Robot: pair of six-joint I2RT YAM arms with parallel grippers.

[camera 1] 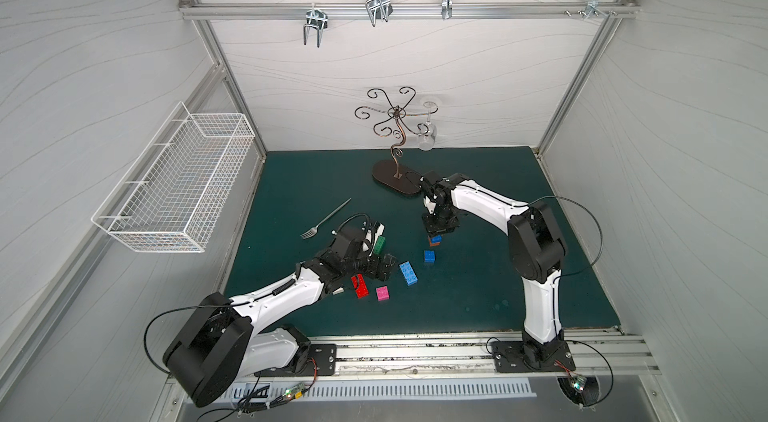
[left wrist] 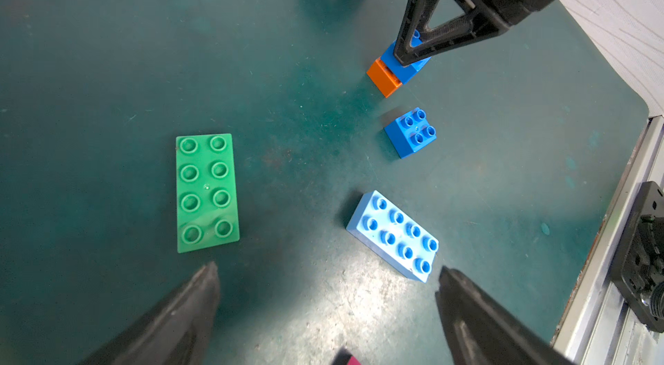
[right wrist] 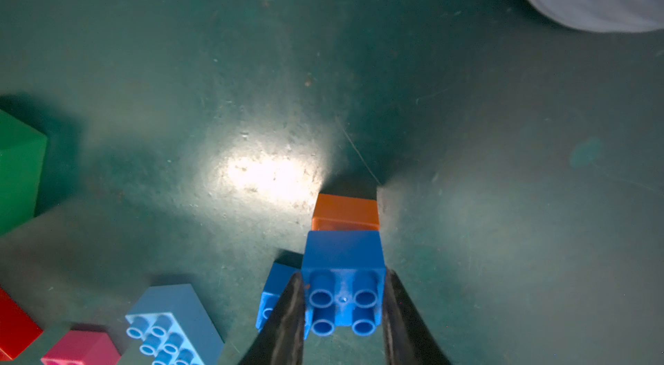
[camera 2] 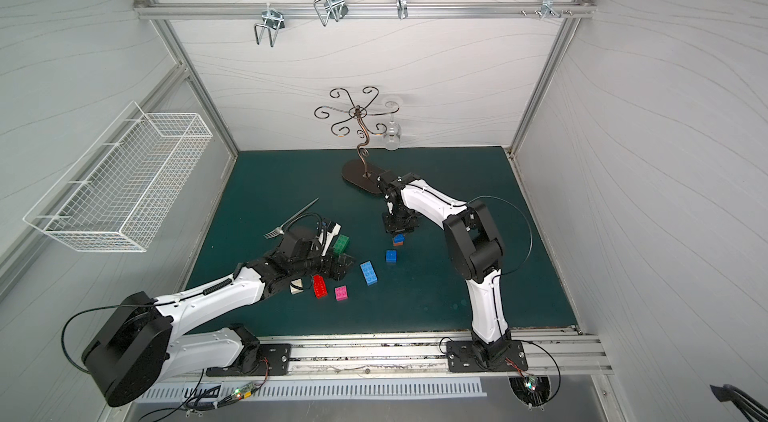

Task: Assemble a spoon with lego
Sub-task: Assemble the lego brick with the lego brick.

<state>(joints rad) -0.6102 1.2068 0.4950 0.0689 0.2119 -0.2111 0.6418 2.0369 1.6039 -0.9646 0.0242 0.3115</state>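
Observation:
My right gripper [right wrist: 345, 275] is shut on a blue square brick [right wrist: 343, 262] that sits on top of an orange brick [right wrist: 345, 212]; this two-brick stack [camera 1: 434, 239] stands on the green mat. A second blue square brick [camera 1: 429, 256] lies just in front of it. The long light blue brick [camera 1: 408, 273], pink brick [camera 1: 382, 293], red brick [camera 1: 360, 286] and green brick [camera 1: 379, 245] lie loose around my left gripper [left wrist: 327, 269]. That gripper is open and empty, low over the mat between the green brick [left wrist: 206, 192] and the light blue brick [left wrist: 393, 234]. A white brick [camera 2: 296, 287] shows partly under the left arm.
A silver fork [camera 1: 326, 218] lies on the mat behind the left arm. A dark metal glass stand [camera 1: 395, 175] with a hanging wine glass [camera 1: 427, 137] stands at the back, close behind the right wrist. A white wire basket [camera 1: 178, 187] hangs on the left wall.

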